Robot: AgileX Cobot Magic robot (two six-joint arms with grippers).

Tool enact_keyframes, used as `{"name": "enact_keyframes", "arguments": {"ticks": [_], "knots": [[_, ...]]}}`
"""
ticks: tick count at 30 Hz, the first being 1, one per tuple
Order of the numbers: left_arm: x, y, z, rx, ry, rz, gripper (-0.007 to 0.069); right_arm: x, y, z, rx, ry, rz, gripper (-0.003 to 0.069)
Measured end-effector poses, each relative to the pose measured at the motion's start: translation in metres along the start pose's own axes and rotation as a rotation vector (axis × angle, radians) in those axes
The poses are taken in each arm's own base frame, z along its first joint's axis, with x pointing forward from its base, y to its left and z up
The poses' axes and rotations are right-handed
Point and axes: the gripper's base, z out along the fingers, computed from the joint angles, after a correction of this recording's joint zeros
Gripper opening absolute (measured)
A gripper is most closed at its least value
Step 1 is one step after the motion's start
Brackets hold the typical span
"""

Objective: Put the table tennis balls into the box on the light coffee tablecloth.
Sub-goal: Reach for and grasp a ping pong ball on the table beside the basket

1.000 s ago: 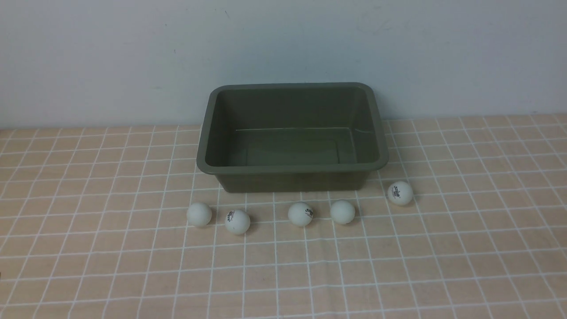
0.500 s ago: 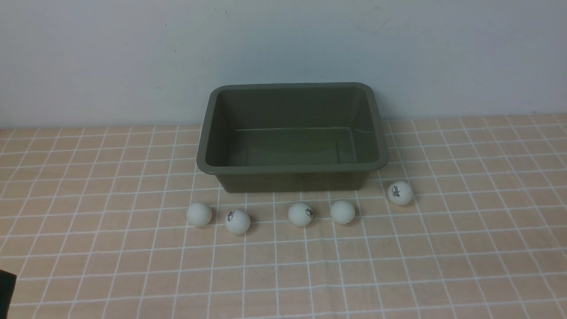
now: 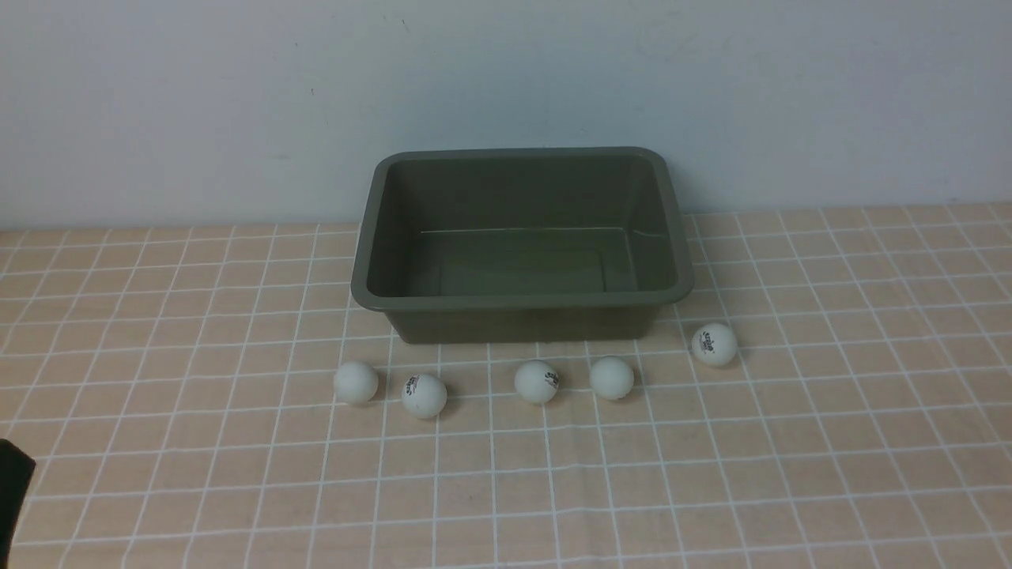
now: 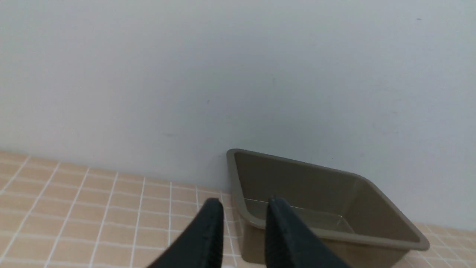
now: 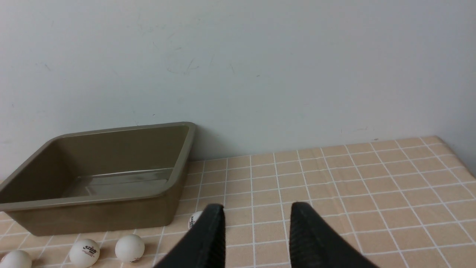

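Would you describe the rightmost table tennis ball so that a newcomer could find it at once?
Find the olive-green box on the checked tablecloth. Five white balls lie before it; the rightmost ball sits just off the box's right front corner, farther back than the other four.

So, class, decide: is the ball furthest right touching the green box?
Apart. The front view shows a strip of checked cloth between the rightmost ball and the near corner of the box; the ball sits alone on the cloth.
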Motion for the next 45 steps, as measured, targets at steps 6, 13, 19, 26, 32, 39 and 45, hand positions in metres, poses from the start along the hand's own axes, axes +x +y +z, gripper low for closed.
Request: {"name": "enact_keyframes", "arguments": {"ticks": [6, 13, 19, 26, 32, 39, 45], "knots": [[-0.013, -0.014, 0.011, 0.107, 0.210, 0.063, 0.0122, 0.000, 0.000, 0.000, 0.001, 0.001, -0.002, 0.0231], [-0.038, -0.023, 0.043, 0.209, 0.536, 0.132, 0.0124, 0.001, -0.001, 0.000, 0.007, 0.007, -0.011, 0.0231], [-0.060, -0.011, 0.091, 0.222, 0.742, 0.261, 0.0137, -0.001, -0.001, 0.000, 0.007, -0.008, -0.023, 0.0231], [-0.062, 0.007, 0.147, 0.276, 0.870, 0.356, 0.0211, -0.001, 0.003, 0.000, -0.034, -0.010, 0.012, 0.0231], [-0.056, 0.022, 0.188, 0.280, 0.892, 0.360, 0.0347, 0.000, 0.008, 0.000, -0.085, 0.001, -0.060, 0.0231], [-0.034, 0.033, 0.214, 0.304, 0.950, 0.256, 0.0383, 0.000, 0.015, 0.010, -0.178, 0.073, -0.113, 0.0231], [-0.027, 0.031, 0.219, 0.334, 0.961, 0.282, 0.0383, 0.004, 0.016, 0.041, -0.243, 0.251, -0.248, 0.0231]]}}
